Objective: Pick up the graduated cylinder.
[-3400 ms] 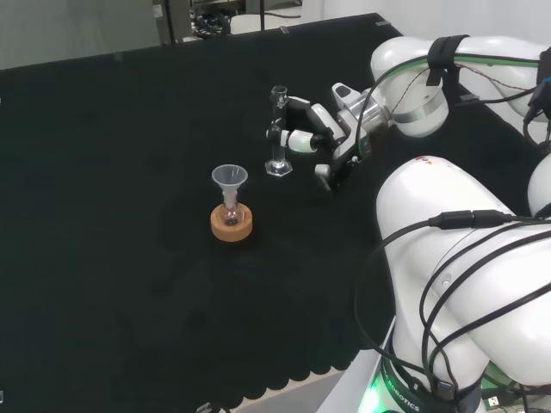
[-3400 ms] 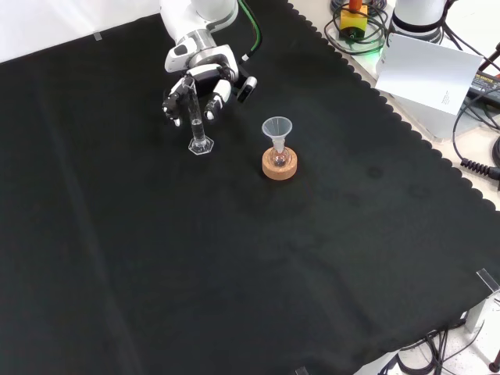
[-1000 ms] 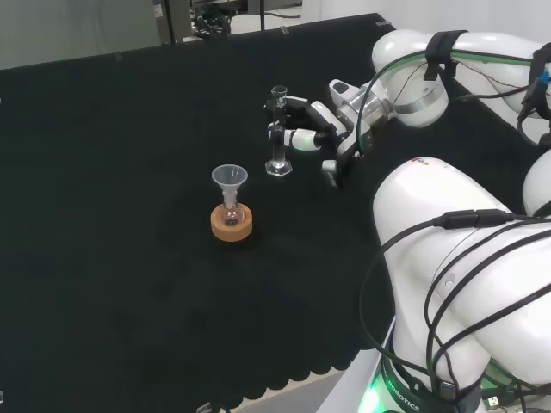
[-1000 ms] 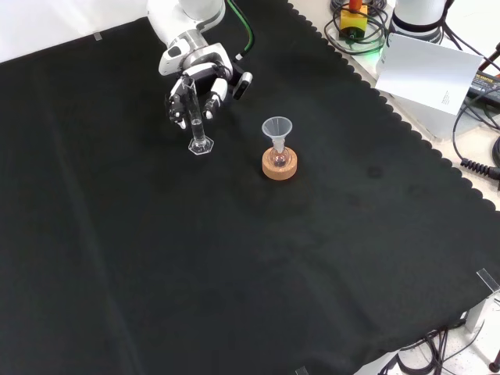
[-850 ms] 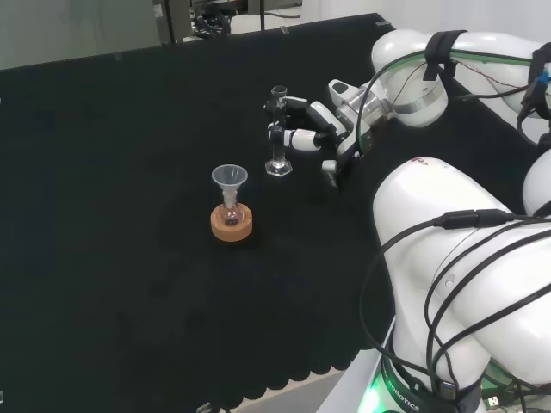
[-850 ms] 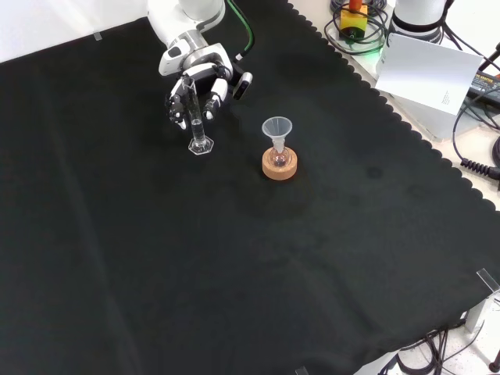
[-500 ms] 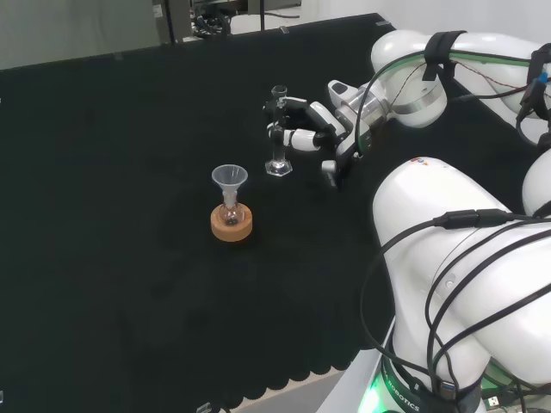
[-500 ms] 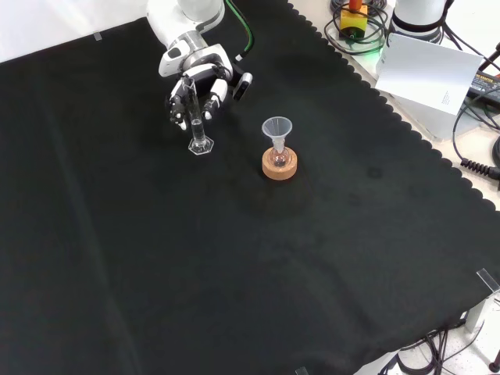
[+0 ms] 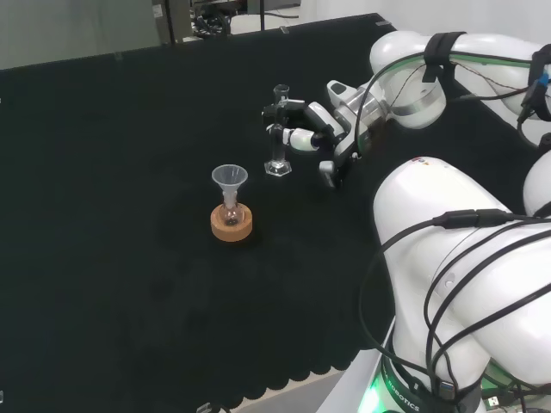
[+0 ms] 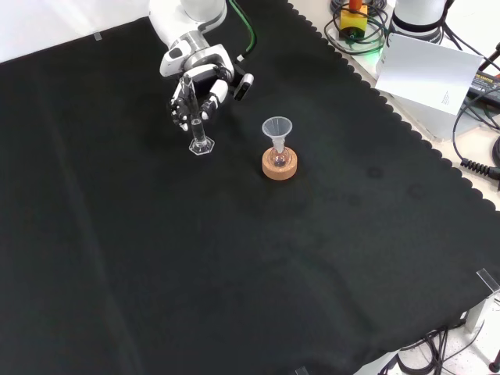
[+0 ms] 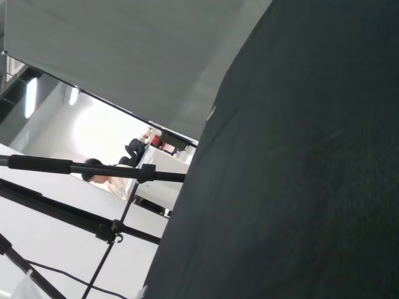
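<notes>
— Where is the graduated cylinder?
— Upright on the counter, its base on the cloth, left of the hand in the head view.
— And the hand?
— Its fingers curl round the cylinder's upper part.
— Anything nearby?
— A funnel in a flask on a cork ring, nearer in the head view.

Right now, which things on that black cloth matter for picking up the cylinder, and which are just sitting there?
Part of the job:
- graduated cylinder, upright, base on the cloth
- hand, fingers curled round the cylinder's upper part

Just sitting there:
- funnel in a small flask
- small flask on a cork ring
- cork ring, apart from the cylinder
</notes>
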